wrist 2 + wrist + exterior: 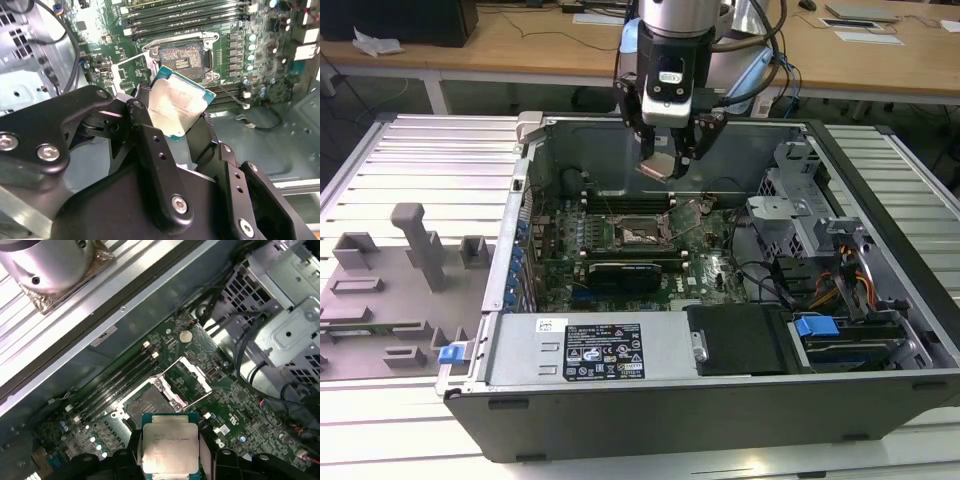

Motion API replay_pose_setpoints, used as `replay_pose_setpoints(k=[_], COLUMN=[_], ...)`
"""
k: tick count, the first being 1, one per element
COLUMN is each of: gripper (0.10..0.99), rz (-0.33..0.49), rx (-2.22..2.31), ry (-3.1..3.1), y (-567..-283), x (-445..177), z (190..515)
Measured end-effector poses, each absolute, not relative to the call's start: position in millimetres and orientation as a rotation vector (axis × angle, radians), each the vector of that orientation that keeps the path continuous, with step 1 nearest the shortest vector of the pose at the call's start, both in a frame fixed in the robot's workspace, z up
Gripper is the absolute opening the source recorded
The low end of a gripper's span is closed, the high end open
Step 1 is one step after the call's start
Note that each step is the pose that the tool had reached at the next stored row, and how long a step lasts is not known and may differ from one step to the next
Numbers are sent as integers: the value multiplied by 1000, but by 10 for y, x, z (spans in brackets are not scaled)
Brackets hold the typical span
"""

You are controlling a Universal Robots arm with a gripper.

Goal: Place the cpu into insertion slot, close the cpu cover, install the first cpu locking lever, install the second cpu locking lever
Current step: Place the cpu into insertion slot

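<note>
Gripper (666,158): fingers clamped on two opposite edges of the cpu (179,106), which is held tilted in the air with its metal top towards both wrist views. Insertion slot (149,404): below the gripper, well apart from the chip, dark centre uncovered. Cpu cover (194,376): swung open, just beside the slot. Memory slots (117,382): alongside the slot. Open computer case (620,345): encloses the board beneath the gripper.

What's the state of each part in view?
cpu: held in the tool, in the air above the board, not seated.
insertion slot: empty, uncovered.
cpu cover: flipped open.
tool: shut on the cpu.
computer case: side open, board exposed.
</note>
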State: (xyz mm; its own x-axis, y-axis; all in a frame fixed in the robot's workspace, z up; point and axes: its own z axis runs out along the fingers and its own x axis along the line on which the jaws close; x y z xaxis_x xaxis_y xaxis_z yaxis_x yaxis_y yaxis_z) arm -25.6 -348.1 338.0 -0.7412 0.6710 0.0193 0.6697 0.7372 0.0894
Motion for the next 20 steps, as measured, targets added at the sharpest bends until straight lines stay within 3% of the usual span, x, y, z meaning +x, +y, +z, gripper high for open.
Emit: replay_pose_setpoints(k=[20], gripper=[541], rz=[131], rx=[1794], ry=[2532], y=[-3481], x=[-256], z=[3107])
